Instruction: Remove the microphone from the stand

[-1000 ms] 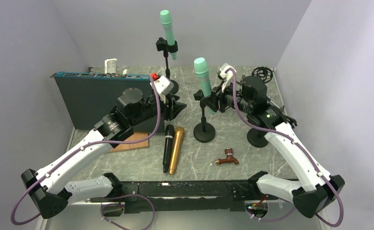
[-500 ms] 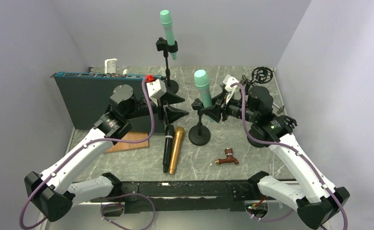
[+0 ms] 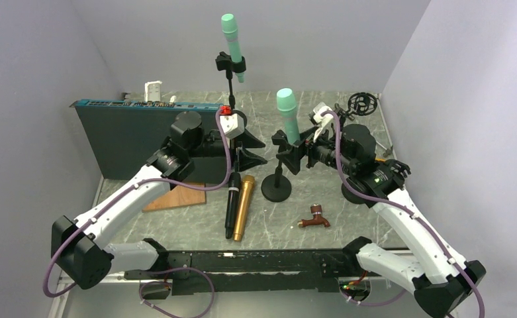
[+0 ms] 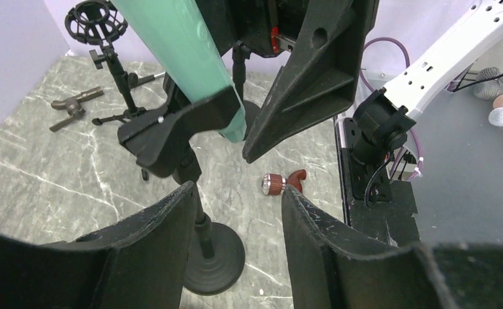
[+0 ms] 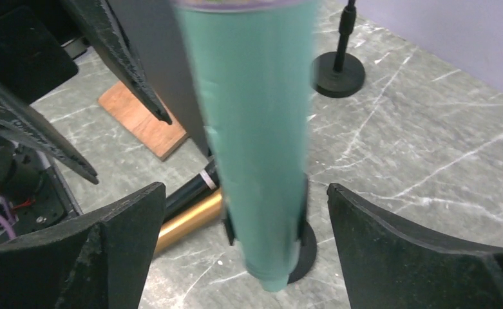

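A green microphone [image 3: 286, 116] stands in the black clip [image 3: 288, 141] of the near stand [image 3: 277, 189], mid-table. My right gripper [image 3: 290, 152] is open around its lower body. In the right wrist view the microphone [image 5: 255, 141] rises between the two fingers with a gap on each side of my right gripper [image 5: 245, 188]. My left gripper [image 3: 259, 151] is open, just left of the stand's pole. In its own view the pole [image 4: 199, 215] runs close by the left finger of my left gripper [image 4: 237, 190], below the clip [image 4: 171, 129]. A second green microphone [image 3: 232, 41] sits on the far stand.
A black microphone [image 3: 232, 205] and a gold one [image 3: 243, 207] lie side by side at the front. A brown tap-like part [image 3: 315, 217] lies right of them. A dark box [image 3: 136, 136] and a wooden board [image 3: 176, 197] stand left; a shock mount [image 3: 363, 102] at the back right.
My right gripper has opened off the green microphone, which now stands more upright. My left arm has swung right, up to the stand's pole.
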Action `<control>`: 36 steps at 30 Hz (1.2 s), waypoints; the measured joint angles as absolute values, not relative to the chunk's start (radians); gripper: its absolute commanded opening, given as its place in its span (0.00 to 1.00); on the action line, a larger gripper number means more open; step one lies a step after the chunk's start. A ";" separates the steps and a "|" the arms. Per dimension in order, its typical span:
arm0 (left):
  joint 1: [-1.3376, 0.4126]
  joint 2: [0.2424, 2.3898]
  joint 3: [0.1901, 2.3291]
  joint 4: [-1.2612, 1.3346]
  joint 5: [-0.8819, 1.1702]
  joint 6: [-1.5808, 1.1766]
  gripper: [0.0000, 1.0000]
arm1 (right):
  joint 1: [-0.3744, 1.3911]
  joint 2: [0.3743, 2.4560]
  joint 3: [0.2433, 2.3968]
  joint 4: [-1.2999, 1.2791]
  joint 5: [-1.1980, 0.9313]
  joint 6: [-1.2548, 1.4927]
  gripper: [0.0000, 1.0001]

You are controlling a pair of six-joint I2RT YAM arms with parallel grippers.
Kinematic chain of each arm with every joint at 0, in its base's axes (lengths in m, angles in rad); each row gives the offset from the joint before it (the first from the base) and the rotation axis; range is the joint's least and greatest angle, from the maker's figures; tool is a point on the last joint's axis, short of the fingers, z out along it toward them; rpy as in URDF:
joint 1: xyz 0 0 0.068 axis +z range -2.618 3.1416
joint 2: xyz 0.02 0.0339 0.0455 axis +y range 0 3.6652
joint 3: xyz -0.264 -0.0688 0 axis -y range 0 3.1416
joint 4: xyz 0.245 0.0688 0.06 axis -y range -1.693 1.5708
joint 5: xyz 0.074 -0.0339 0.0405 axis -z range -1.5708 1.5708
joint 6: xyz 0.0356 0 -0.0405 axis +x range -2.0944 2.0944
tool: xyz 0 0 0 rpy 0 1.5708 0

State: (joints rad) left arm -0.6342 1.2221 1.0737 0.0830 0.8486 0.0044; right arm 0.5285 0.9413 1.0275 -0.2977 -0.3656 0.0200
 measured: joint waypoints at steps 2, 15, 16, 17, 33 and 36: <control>-0.634 1.218 1.074 0.090 0.849 0.006 0.56 | 0.549 0.935 1.028 -0.306 -0.313 0.035 1.00; -0.634 1.204 1.073 0.091 0.793 0.007 0.53 | 0.892 1.021 1.225 -0.441 0.338 0.188 0.95; -0.634 1.203 1.073 0.091 0.786 0.006 0.53 | 0.915 1.035 1.243 -0.449 0.390 0.197 0.94; -0.635 1.200 1.071 0.092 0.779 0.007 0.52 | 0.935 1.052 1.264 -0.463 0.448 0.211 0.93; -0.659 1.169 1.064 0.085 0.709 0.007 0.51 | 1.085 1.262 1.404 -0.523 1.016 0.198 0.15; -0.664 1.169 1.064 0.086 0.710 0.007 0.49 | 1.083 1.220 1.339 -0.443 1.019 0.127 0.00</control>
State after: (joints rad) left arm -0.6643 1.1694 1.0637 0.0860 0.7097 0.0067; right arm 1.0832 1.2198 1.3388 -0.4431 1.0187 0.1272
